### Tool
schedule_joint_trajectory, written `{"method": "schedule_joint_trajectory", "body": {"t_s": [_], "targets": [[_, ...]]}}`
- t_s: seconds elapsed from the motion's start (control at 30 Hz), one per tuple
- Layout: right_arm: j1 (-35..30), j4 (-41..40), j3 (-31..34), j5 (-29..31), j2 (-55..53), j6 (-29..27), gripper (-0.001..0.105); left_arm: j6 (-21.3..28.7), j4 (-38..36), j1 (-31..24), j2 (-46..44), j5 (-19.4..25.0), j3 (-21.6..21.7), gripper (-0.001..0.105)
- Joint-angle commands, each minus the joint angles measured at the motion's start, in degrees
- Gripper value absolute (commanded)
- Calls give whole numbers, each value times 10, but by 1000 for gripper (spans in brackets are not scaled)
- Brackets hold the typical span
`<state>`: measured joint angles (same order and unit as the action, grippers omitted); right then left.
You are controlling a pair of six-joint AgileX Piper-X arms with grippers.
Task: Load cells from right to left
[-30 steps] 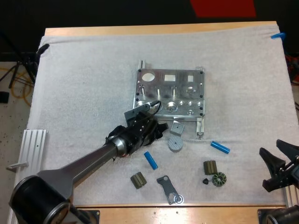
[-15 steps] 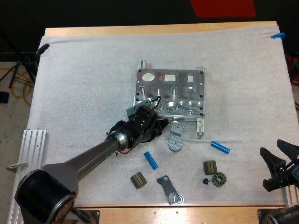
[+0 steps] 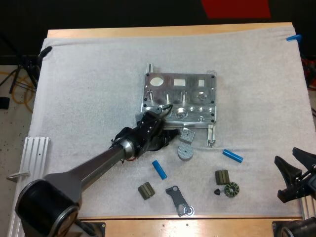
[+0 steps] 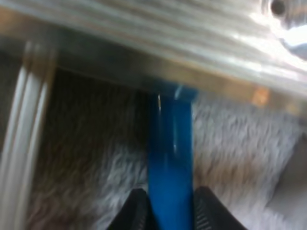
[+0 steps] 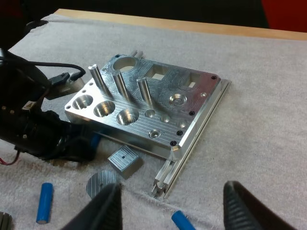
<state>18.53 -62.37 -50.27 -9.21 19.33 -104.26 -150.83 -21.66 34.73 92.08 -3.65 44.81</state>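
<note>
The metal fixture [image 3: 180,101] lies in the middle of the mat, its round holes along the near side [image 5: 144,108]. My left gripper [image 3: 165,132] is at the fixture's near edge, shut on a blue cylinder [image 4: 170,158] whose far end touches the fixture's side wall [image 4: 158,52]. Both black fingers [image 4: 136,211] press on the cylinder. Two more blue cylinders lie loose on the mat, one [image 3: 159,169] below the left gripper, one [image 3: 232,156] to the right. My right gripper [image 3: 296,180] stands open at the right edge, clear of everything [image 5: 172,191].
A grey square block [image 3: 187,134] and a round disc [image 3: 185,151] lie just in front of the fixture. Small dark parts [image 3: 145,190] [image 3: 222,177], a gear [image 3: 231,189] and a flat bracket [image 3: 177,200] sit near the front edge. An aluminium rail [image 3: 34,158] lies at the left.
My left gripper has barely moved, but has closed on the blue cylinder at the fixture's near edge. The right arm has not moved.
</note>
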Motion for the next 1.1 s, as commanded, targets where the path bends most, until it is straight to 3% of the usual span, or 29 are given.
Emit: {"method": "schedule_joint_trajectory", "body": {"t_s": [0.0, 0.13, 0.3, 0.6, 0.73, 0.9, 1.07], "targets": [[0, 0, -5, 0, 1, -6, 47, 25, -25, 1, -17, 4, 0, 11], [0, 0, -5, 0, 1, -11, 47, 96, -82, 1, -49, 18, 0, 11], [0, 0, -5, 0, 1, -11, 47, 231, -130, 4, -108, 20, 0, 11], [0, 0, -5, 0, 1, -11, 47, 442, -235, 4, -209, -13, 0, 11], [0, 0, -5, -12, 1, -10, 47, 494, -273, 4, -249, -18, 0, 11], [0, 0, -5, -27, 1, -10, 47, 562, -292, 4, -315, -91, 0, 11], [0, 2, -5, -57, 1, 17, 47, 596, -308, 4, -377, -104, 0, 11]]}}
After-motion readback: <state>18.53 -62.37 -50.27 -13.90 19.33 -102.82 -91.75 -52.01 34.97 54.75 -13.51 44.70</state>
